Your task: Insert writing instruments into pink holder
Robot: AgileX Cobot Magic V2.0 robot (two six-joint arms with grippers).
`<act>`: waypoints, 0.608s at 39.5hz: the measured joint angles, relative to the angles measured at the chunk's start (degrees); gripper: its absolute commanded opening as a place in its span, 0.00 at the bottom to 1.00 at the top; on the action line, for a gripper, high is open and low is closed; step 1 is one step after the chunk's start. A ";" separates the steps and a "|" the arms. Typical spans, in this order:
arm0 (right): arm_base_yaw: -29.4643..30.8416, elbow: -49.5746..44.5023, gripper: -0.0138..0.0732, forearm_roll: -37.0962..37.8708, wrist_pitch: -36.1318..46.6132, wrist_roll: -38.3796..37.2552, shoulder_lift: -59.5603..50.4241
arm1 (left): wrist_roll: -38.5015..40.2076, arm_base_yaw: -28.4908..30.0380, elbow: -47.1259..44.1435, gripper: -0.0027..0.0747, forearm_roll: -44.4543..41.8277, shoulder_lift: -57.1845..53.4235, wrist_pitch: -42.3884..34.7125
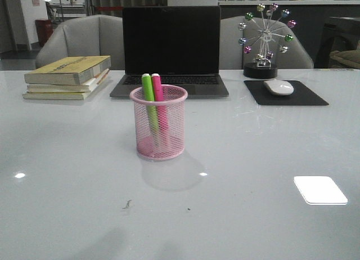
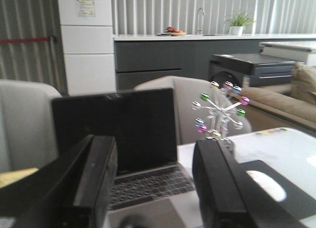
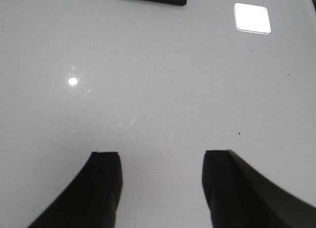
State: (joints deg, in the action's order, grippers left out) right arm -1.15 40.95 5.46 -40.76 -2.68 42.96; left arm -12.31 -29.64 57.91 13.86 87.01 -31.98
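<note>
Two grippers are free and hold nothing: the left gripper (image 2: 153, 188) has its jaws apart on the near side of the table, facing the laptop (image 1: 171, 49); the right gripper (image 3: 160, 188) is spread wide over bare tabletop. Near the table's middle stands the pink holder (image 1: 160, 136). Inside it, the green marker (image 1: 148, 91) and pink marker (image 1: 157, 88) lean together, so I judge the task finished.

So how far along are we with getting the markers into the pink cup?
It looks finished. The green highlighter and pink highlighter both stand inside the pink holder, tops above the rim. Nothing is in hand: the left gripper and right gripper are open and empty, away from the cup. No marker is visible loose on the table.
</note>
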 measured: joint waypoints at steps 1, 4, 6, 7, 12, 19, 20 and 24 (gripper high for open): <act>0.00 0.00 0.71 0.00 0.00 0.00 0.00 | -0.72 0.55 0.00 0.59 0.00 -1.77 1.55; 0.00 0.00 0.71 0.00 0.00 0.00 0.00 | -2.25 2.79 -0.02 0.59 0.00 -6.12 5.42; 0.00 0.00 0.71 0.00 0.00 0.00 0.00 | -2.72 4.37 -0.02 0.59 -0.03 -9.65 8.59; 0.00 0.00 0.71 0.00 0.00 0.00 0.00 | -3.02 5.37 -0.02 0.59 -0.12 -10.99 9.87; 0.00 0.00 0.71 0.00 0.00 0.00 0.00 | -4.13 10.77 -0.12 0.59 -0.22 -18.17 17.88; 0.00 0.00 0.71 0.00 0.30 0.00 0.00 | -4.62 19.31 -1.04 0.59 -0.33 -26.88 27.91; 0.00 0.00 0.71 0.00 0.39 0.00 0.00 | -4.62 20.64 -1.69 0.59 -0.44 -28.18 28.94; 0.00 0.00 0.71 0.00 0.90 0.00 0.00 | -4.66 24.62 -5.12 0.59 -0.43 -32.50 30.23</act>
State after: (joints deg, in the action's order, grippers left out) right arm -1.15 40.95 5.46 -39.86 -2.68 42.96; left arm -16.97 -5.02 52.79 13.43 54.51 -1.75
